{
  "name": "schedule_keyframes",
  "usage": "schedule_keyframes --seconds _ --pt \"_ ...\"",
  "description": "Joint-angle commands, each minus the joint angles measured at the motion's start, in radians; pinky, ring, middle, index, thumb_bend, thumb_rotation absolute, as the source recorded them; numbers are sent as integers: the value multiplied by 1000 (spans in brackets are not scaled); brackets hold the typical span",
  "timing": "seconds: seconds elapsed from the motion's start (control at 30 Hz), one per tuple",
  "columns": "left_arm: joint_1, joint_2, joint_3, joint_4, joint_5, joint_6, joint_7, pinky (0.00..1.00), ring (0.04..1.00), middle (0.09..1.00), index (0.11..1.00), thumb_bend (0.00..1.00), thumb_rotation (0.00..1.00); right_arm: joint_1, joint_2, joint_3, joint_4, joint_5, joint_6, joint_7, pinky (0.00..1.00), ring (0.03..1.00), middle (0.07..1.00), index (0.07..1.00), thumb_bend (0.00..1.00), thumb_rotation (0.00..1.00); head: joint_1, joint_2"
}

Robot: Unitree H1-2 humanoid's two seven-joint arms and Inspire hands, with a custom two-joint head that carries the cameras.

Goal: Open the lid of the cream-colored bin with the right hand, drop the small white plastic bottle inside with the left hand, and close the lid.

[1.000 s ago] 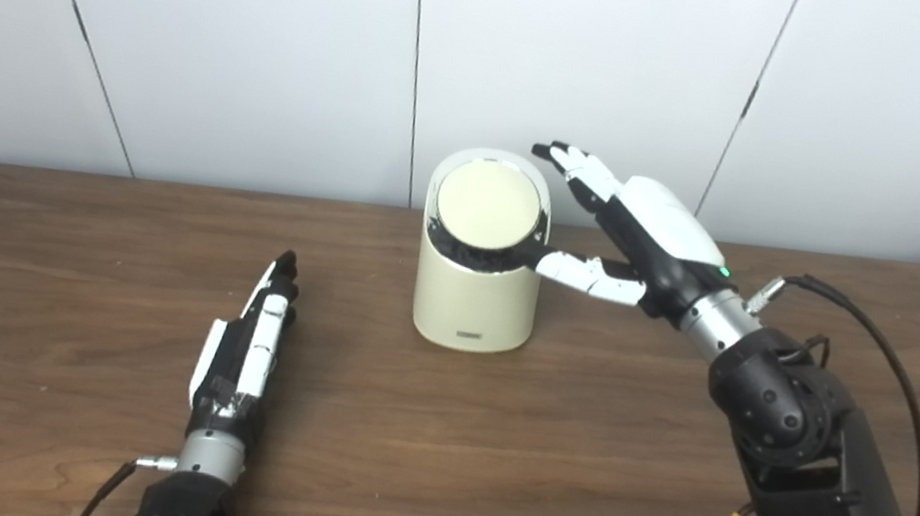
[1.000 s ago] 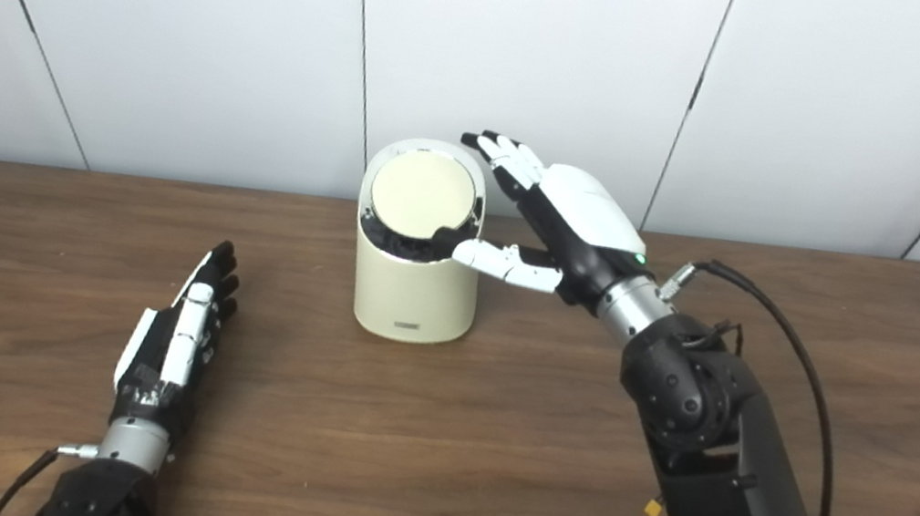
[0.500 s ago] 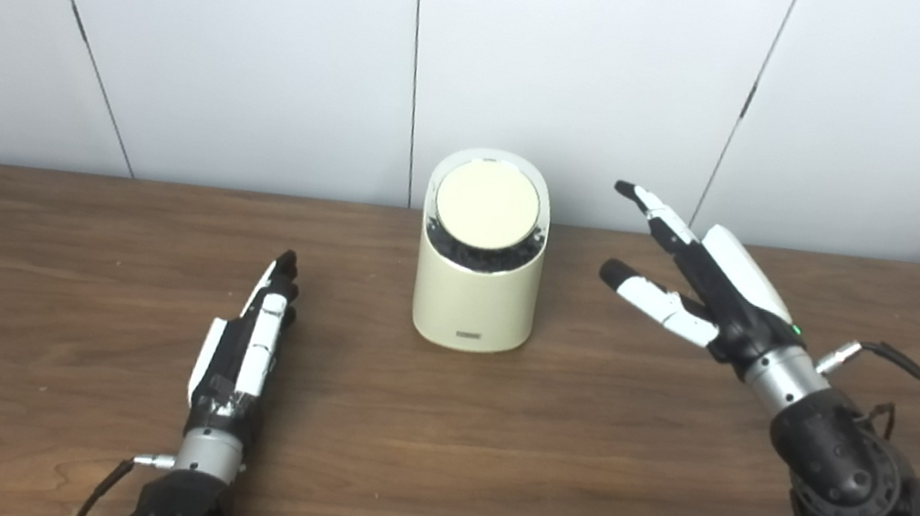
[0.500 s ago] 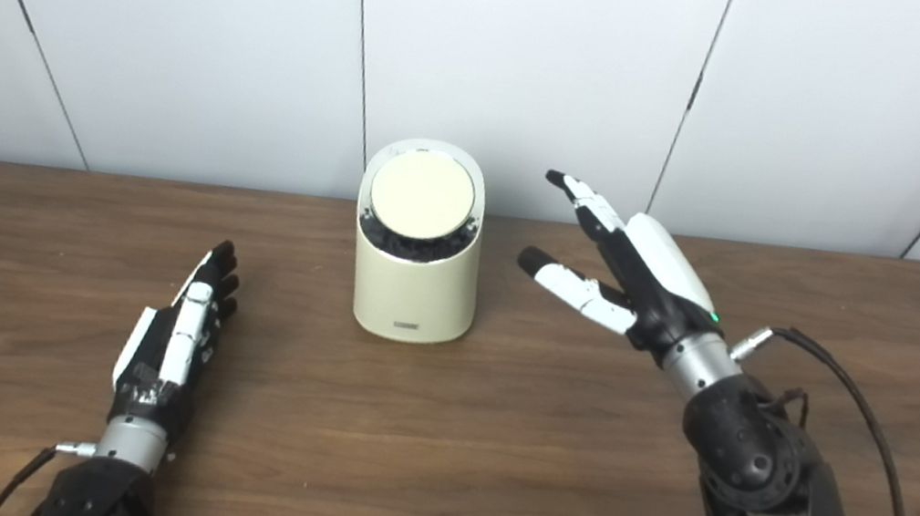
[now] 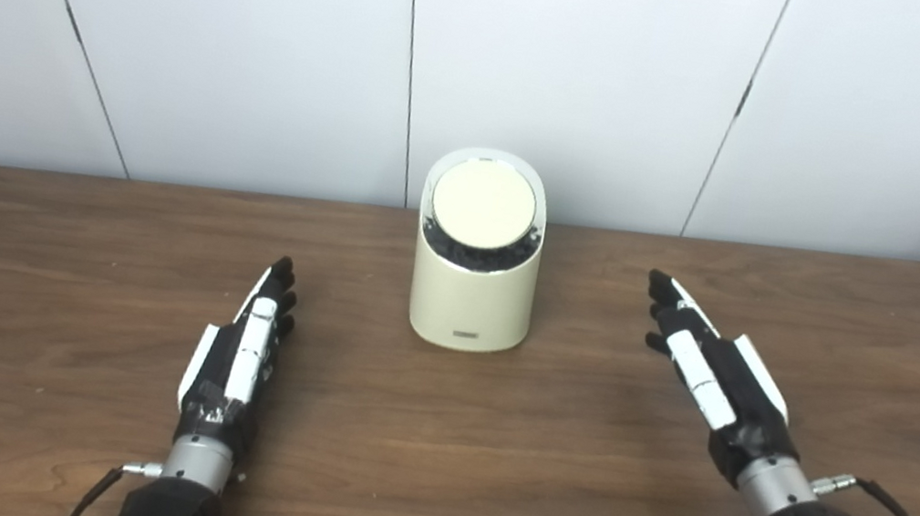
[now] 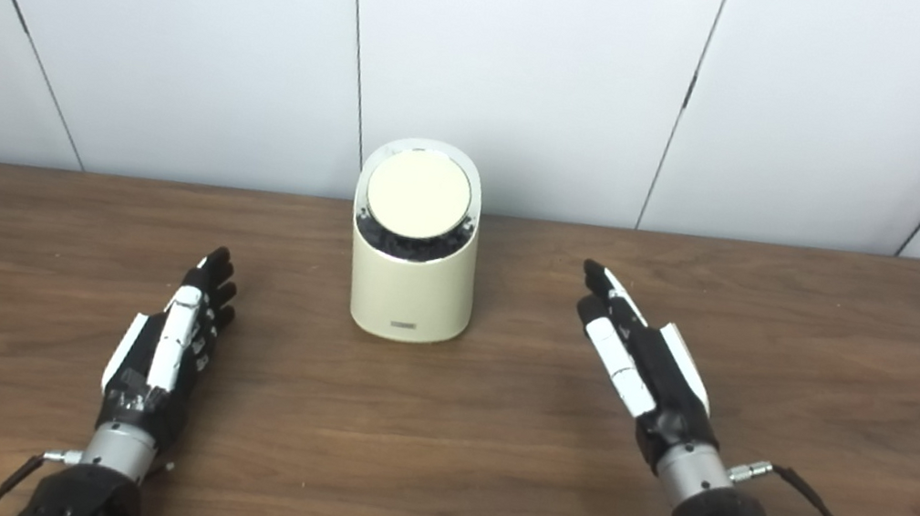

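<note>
The cream-colored bin (image 5: 475, 270) stands far-centre on the table (image 5: 480, 483), lid (image 5: 483, 204) down. Left hand (image 5: 237, 356) and right hand (image 5: 714, 372) are up in the air, fingers extended, empty. No bottle shows; if the lid isn't seated, it may spring open.

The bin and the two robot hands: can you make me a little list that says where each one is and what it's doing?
bin: cream, upright, at the back middle of the table
lid: round, tilted toward the camera, down on the bin
left hand: open, well above the table, left of the bin, holds nothing
right hand: open, fingers stretched out, right of the bin, not touching it
bottle: none in view
</note>
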Motion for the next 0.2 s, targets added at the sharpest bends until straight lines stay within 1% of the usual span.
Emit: schedule_keyframes --seconds 0.0,0.07,0.17 --pt "1 4 -6 -45 -5 -2 -14 1000 1000 1000 1000 506 929 -12 -3 -14 -11 26 -42 -35 931 979 970 946 574 965 4 8" --pt "15 12 -6 -55 -6 -8 -21 1000 1000 1000 1000 499 925 4 9 -15 -7 33 -45 -59 949 988 973 944 590 959 8 15" --pt "30 21 -3 -66 2 -22 -22 1000 1000 1000 1000 485 922 22 19 -11 1 47 -56 -86 965 997 977 944 584 970 15 20"
